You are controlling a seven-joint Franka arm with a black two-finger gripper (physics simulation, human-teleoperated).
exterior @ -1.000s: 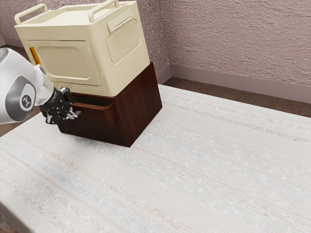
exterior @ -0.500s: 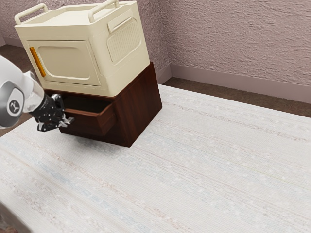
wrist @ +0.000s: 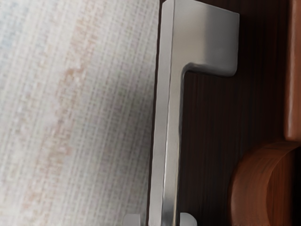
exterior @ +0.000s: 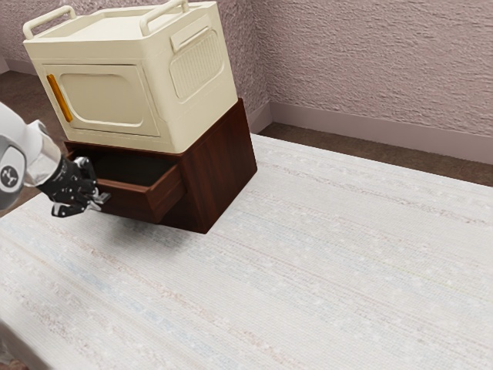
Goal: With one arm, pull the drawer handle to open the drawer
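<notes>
In the exterior view the drawer (exterior: 137,203) stands well out of the brown wooden cabinet (exterior: 218,173), its dark interior open to sight, the cream box (exterior: 115,42) above it resting on the cabinet top and the cabinet itself on the bench (exterior: 308,270); the end effector (exterior: 99,201) is right at the drawer's front, on the side away from the cabinet, with the arm (exterior: 17,166) reaching in from the exterior view's left; I take the step in hand to be the pull itself, the opening being well along, though I cannot tell how much travel is left; the next move calls for a straight, level draw outward with the grip kept firm, since a sideways twist could bind the drawer or slip the hold; the drawer looks reddish-brown, with visible thickness to its front and side walls. In the wrist view the handle (wrist: 165,122) is a silver-grey metal bar, slim and straight, with a squared leg joining it to the dark drawer front and a gap behind the bar; the end effector looks closed in on that bar, one fingertip on each side, which I judge to be a pinch.
</notes>
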